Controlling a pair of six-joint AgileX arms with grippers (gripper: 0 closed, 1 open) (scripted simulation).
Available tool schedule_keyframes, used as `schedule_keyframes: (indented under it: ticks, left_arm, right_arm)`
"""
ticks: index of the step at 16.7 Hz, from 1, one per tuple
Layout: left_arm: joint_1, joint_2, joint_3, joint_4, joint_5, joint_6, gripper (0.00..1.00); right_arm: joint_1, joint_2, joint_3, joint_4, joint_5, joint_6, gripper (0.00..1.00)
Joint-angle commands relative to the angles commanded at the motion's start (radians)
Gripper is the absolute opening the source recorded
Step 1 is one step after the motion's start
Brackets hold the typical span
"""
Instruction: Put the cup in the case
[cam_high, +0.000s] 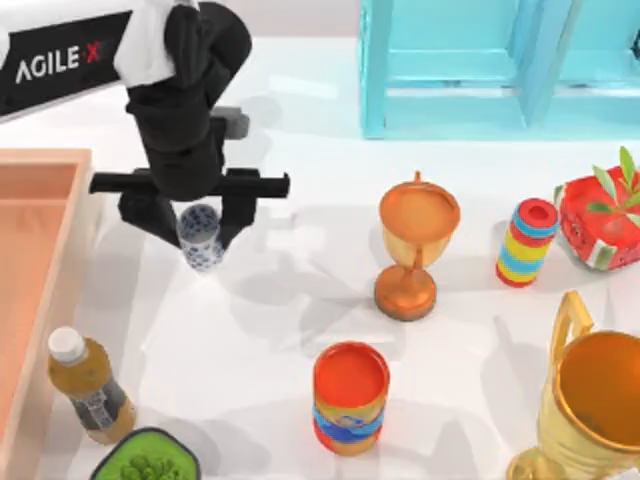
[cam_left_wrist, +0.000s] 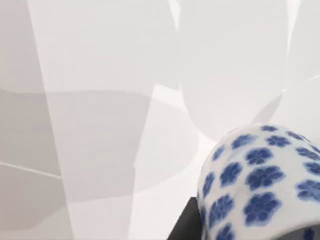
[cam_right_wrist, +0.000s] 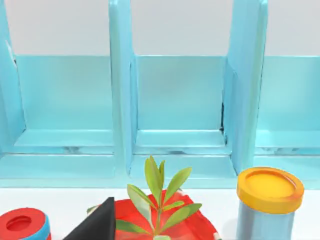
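The left gripper (cam_high: 203, 222) pinches the cup (cam_high: 200, 237) between its two dark fingers, holding it tilted above the white table (cam_high: 270, 370). The cup is just to the right of the case (cam_high: 40, 260), outside its raised rim and not over the reddish inner floor. Bare tabletop lies between the cup and that rim. Near the case's lower right edge stands a tea bottle (cam_high: 88, 387), with a green bowl (cam_high: 148, 462) beside it. Well to the right of the case stand the orange trophy goblet (cam_high: 415, 245) and the orange-red can (cam_high: 350, 397). The left wrist view shows the cup's blue flowers (cam_left_wrist: 260, 185) close against open table. I cannot tell the state of the right gripper; its wrist view faces the turquoise cabinet (cam_right_wrist: 175, 100).
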Motion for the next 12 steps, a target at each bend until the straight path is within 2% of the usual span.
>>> schedule_keyframes:
  ticks: [3, 7, 10, 12]
  left_arm:
    - [0.093, -0.135, 0.005, -0.14, 0.028, 0.158, 0.0]
    - [0.355, -0.293, 0.005, -0.306, 0.034, 0.426, 0.0]
    - [0.555, -0.337, -0.002, -0.339, 0.011, 0.551, 0.0]
    - [0.637, -0.343, -0.012, -0.333, -0.007, 0.592, 0.0]
  right_arm:
    - [0.0, 0.0, 0.0, 0.0, 0.0, 0.0, 1.0]
    - [0.0, 0.0, 0.0, 0.0, 0.0, 0.0, 1.0]
    - [0.0, 0.0, 0.0, 0.0, 0.0, 0.0, 1.0]
    - [0.0, 0.0, 0.0, 0.0, 0.0, 0.0, 1.0]
